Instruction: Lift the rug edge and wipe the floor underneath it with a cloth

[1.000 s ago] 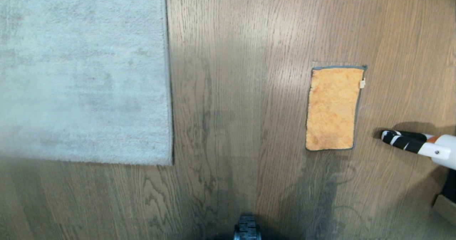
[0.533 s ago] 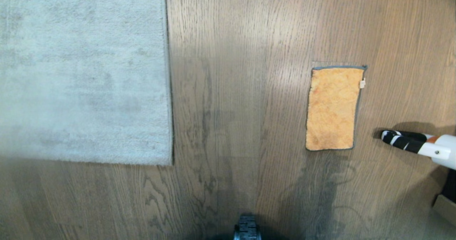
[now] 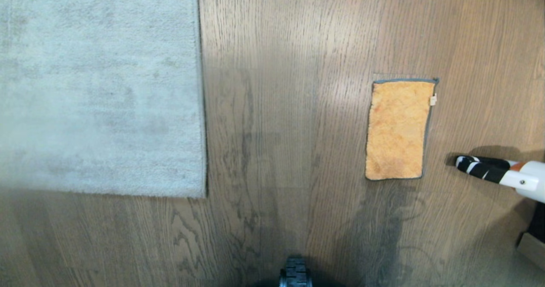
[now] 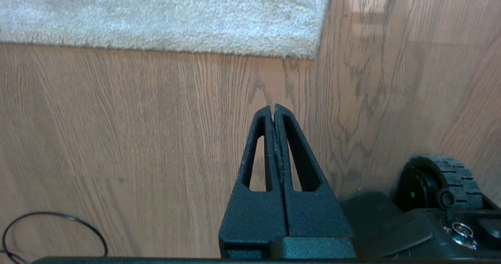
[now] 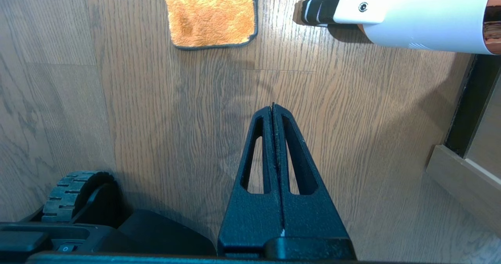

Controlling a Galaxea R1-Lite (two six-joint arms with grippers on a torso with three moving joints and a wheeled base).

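The pale grey-beige rug lies flat at the left, its rug edge [image 3: 203, 108] running straight down to a square corner [image 3: 204, 193]; that corner [image 4: 313, 48] also shows in the left wrist view. The orange cloth [image 3: 398, 129] lies flat on the brown wood floor [image 3: 289, 108] at the right; its near end [image 5: 211, 13] shows in the right wrist view. Neither arm appears in the head view. My left gripper [image 4: 273, 108] hangs shut and empty over bare floor short of the rug corner. My right gripper [image 5: 273, 106] is shut and empty, short of the cloth.
A white tube with a black-and-white striped tip [image 3: 498, 174] lies on the floor right of the cloth. A wooden skirting and dark gap [image 3: 532, 240] sit at the far right. My base wheel [image 3: 295, 274] is at the bottom centre. A thin black cable loop [image 4: 54, 232] lies by the left arm.
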